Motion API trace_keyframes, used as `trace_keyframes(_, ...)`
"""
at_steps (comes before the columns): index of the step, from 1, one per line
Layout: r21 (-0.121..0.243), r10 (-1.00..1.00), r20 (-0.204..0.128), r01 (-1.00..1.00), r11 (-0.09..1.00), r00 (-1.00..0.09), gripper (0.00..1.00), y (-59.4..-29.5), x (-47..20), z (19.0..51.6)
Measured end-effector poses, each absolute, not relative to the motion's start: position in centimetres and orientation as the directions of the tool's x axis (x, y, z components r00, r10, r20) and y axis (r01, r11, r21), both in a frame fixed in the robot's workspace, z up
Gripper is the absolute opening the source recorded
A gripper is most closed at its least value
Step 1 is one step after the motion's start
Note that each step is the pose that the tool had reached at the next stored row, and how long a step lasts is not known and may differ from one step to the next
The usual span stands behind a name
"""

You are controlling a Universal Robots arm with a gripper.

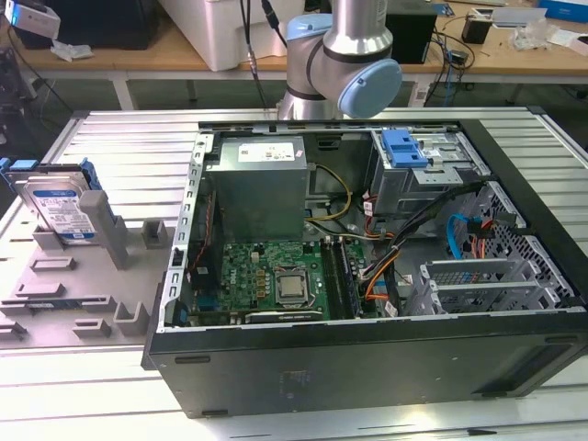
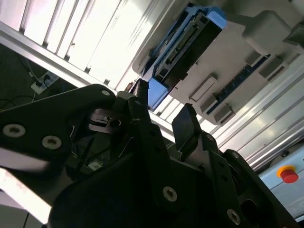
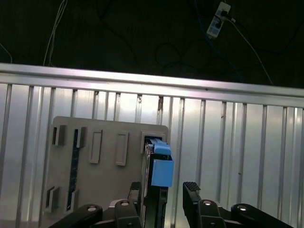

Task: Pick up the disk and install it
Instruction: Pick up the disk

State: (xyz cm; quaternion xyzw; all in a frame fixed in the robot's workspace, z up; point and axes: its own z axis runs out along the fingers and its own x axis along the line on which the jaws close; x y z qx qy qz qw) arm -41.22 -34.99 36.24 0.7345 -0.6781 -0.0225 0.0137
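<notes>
The disk (image 1: pixel 62 208) stands on edge in a grey holder (image 1: pixel 55 285) on the slatted table, at the exterior view's left, its blue-and-white label facing out and a blue carrier frame around it. In the first wrist view the disk (image 3: pixel 160 170) appears edge-on, with my gripper (image 3: pixel 164 191) open and a black fingertip (image 3: pixel 192 188) on each side of its line, still apart from it. The second wrist view has the disk (image 2: pixel 190 42) in the holder (image 2: pixel 237 52) well beyond my open gripper (image 2: pixel 164 121). Nothing is between the fingers.
An open computer case (image 1: pixel 367 367) fills the middle and right of the table, with a grey power-supply box (image 1: pixel 257 184), a motherboard (image 1: pixel 266 280) and a blue-latched drive bay (image 1: pixel 404 147). The arm's joints (image 1: pixel 340 55) rise behind the case. A red stop button (image 2: pixel 289 175) sits off the table.
</notes>
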Motion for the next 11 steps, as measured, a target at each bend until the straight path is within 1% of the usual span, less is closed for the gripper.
trace_keyframes(11, 0.048, -0.997, -0.014, -0.996, -0.080, 0.079, 0.48, -34.97, -41.29, 35.69)
